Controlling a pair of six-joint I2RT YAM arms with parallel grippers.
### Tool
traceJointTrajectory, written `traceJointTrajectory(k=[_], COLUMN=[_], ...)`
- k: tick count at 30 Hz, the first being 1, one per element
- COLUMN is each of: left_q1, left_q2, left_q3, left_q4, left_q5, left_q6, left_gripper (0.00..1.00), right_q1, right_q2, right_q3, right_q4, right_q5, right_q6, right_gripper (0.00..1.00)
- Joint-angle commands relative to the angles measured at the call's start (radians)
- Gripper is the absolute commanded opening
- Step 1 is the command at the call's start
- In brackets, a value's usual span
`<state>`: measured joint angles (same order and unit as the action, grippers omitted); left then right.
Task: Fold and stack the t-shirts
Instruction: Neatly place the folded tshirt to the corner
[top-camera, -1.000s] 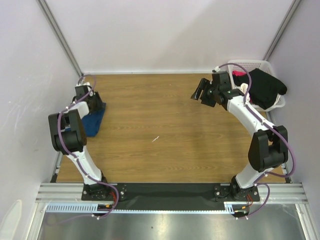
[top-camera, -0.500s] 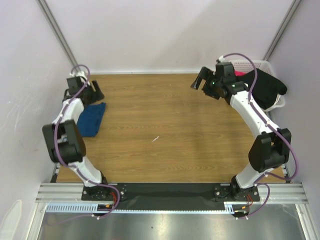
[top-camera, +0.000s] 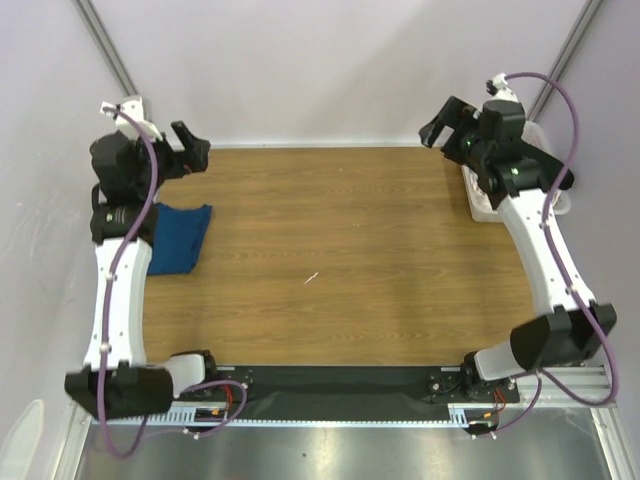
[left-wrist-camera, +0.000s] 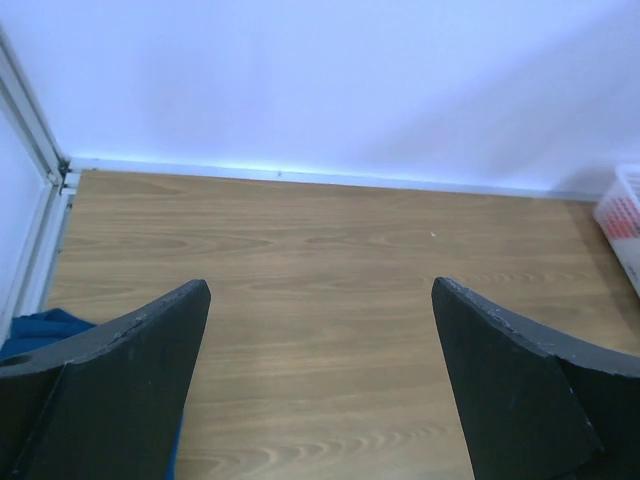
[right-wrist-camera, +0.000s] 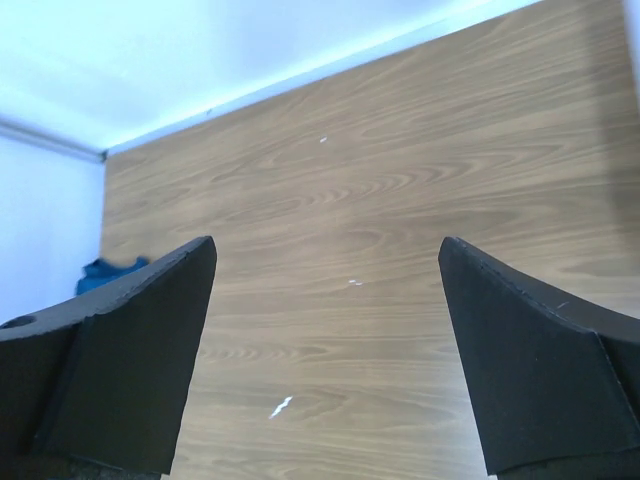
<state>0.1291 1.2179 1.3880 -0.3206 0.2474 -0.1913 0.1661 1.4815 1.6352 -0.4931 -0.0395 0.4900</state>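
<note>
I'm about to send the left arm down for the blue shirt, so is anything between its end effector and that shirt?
Nothing visible. The left end effector hangs open near the far left corner, and the blue t-shirt lies just nearer on the table, with only bare wood between them.

Right tool spread wide above table

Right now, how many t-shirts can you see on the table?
1. The blue t-shirt lies at the left edge of the table. More may be hidden in the basket at the far right, mostly behind the right arm.
</note>
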Motion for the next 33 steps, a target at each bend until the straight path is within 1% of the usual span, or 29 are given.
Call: traceJointTrajectory(k=[1, 3, 4, 5, 6, 7, 8, 9, 10, 11, 12, 13, 14, 15, 16, 17, 21, 28, 33], left_q1=[-0.032, -0.04, -0.045, -0.048, -0.048, -0.051, -0.051, -0.052, -0.051, -0.051, -0.052, -0.051, -0.052, -0.055, -0.062, -0.063, -0.085, -0.091, -0.091], left_q2=[-0.13, -0.191, -0.257, -0.286, -0.32, -0.346, -0.4, -0.428, -0.455, -0.507, -0.529, -0.55, -0.564, -0.578, -0.578, -0.577, -0.546, -0.541, -0.544], left_q3=[-0.075, -0.157, -0.19, -0.266, -0.305, -0.343, -0.425, -0.469, -0.518, -0.611, -0.65, -0.687, -0.742, -0.762, -0.774, -0.787, -0.771, -0.785, -0.784], left_q4=[-0.048, -0.04, -0.023, -0.006, 0.011, 0.049, 0.069, 0.093, 0.151, 0.173, 0.187, 0.196, 0.199, 0.193, 0.189, 0.19, 0.204, 0.215, 0.204], left_q5=[0.027, 0.027, 0.026, 0.024, 0.023, 0.018, -0.003, -0.011, -0.022, -0.043, -0.057, -0.069, -0.082, -0.111, -0.117, -0.117, -0.129, -0.123, -0.138], left_q6=[-0.002, 0.0, 0.004, 0.004, 0.006, 0.003, -0.013, -0.025, -0.04, -0.071, -0.086, -0.103, -0.131, -0.141, -0.145, -0.152, -0.158, -0.172, -0.178], left_gripper=[1.0, 1.0, 1.0, 1.0, 1.0, 1.0, 1.0, 1.0, 1.0, 1.0, 1.0, 1.0, 1.0, 1.0, 1.0, 1.0, 1.0, 1.0, 1.0], right_q1=[-0.002, -0.002, -0.004, -0.004, -0.004, -0.004, -0.004, -0.004, -0.002, -0.004, -0.004, -0.004, -0.004, -0.002, -0.002, -0.002, -0.002, -0.002, -0.002], right_q2=[-0.128, -0.206, -0.236, -0.265, -0.333, -0.363, -0.398, -0.449, -0.472, -0.49, -0.506, -0.532, -0.54, -0.549, -0.558, -0.563, -0.584, -0.599, -0.575], right_q3=[-0.064, -0.153, -0.197, -0.242, -0.346, -0.4, -0.45, -0.553, -0.595, -0.641, -0.678, -0.748, -0.774, -0.802, -0.851, -0.867, -0.926, -0.917, -0.904], right_q4=[0.057, 0.076, 0.082, 0.108, 0.123, 0.14, 0.171, 0.183, 0.195, 0.202, 0.209, 0.221, 0.228, 0.24, 0.251, 0.251, 0.263, 0.254, 0.243], right_q5=[0.105, 0.163, 0.205, 0.217, 0.227, 0.228, 0.227, 0.225, 0.221, 0.216, 0.208, 0.19, 0.182, 0.173, 0.161, 0.158, 0.132, 0.132, 0.124], right_q6=[-0.062, -0.065, -0.059, -0.051, -0.033, -0.024, -0.013, 0.022, 0.044, 0.064, 0.08, 0.109, 0.125, 0.13, 0.145, 0.148, 0.151, 0.142, 0.137], right_gripper=[1.0, 1.0, 1.0, 1.0, 1.0, 1.0, 1.0, 1.0, 1.0, 1.0, 1.0, 1.0, 1.0, 1.0, 1.0, 1.0, 1.0, 1.0, 1.0])
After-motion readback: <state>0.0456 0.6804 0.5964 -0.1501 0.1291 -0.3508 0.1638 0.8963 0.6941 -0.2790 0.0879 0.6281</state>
